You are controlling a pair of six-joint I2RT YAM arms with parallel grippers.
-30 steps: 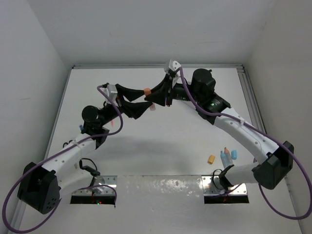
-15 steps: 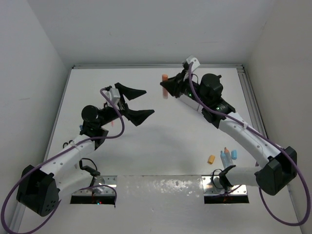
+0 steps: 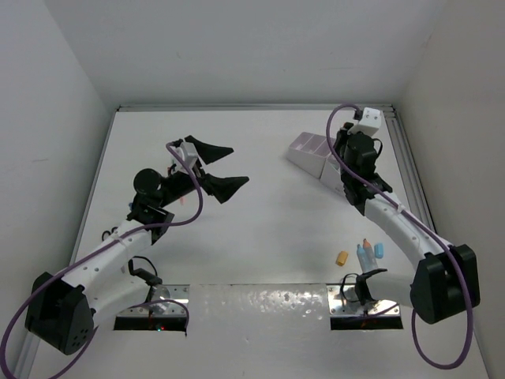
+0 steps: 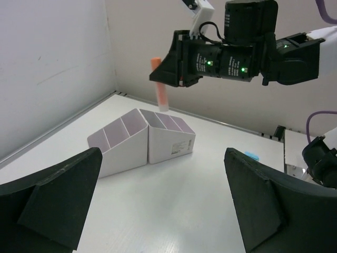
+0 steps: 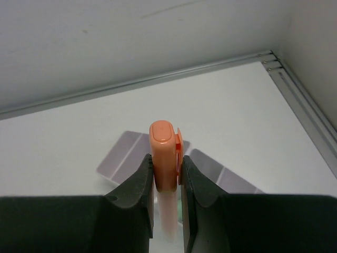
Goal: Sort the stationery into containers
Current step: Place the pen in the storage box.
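1. State: right gripper [image 5: 165, 171] is clamped on the orange-capped pen [image 5: 163, 142], with the jaws pinching it just under the cap.
2. Pen long axis is near upright, cap up and pale body pointing down (slight lean in the left wrist view).
3. Key relation: the organiser [image 4: 169, 146] is directly below the pen and not touching it. The lower tip hangs clear above the lilac compartments.
4. In the right wrist view the pen body sits over the seam where the 2 lilac banks meet, so I cannot tell which compartment is under the tip.
5. Judgement: the next move is a straight descent and release. It probably needs a small sideways nudge off the seam first, or the tip could land on a divider wall.
6. Other side: left gripper [image 3: 238, 164] has its jaws wide apart and holds nothing. It is well left of the organiser, so the right arm is clearly the nearer one.
7. Remaining stationery [image 3: 364, 251] lies partly in a small cluster on the table [image 3: 268, 237] near the right arm's base and partly on the left around the left arm, well apart from the organiser.
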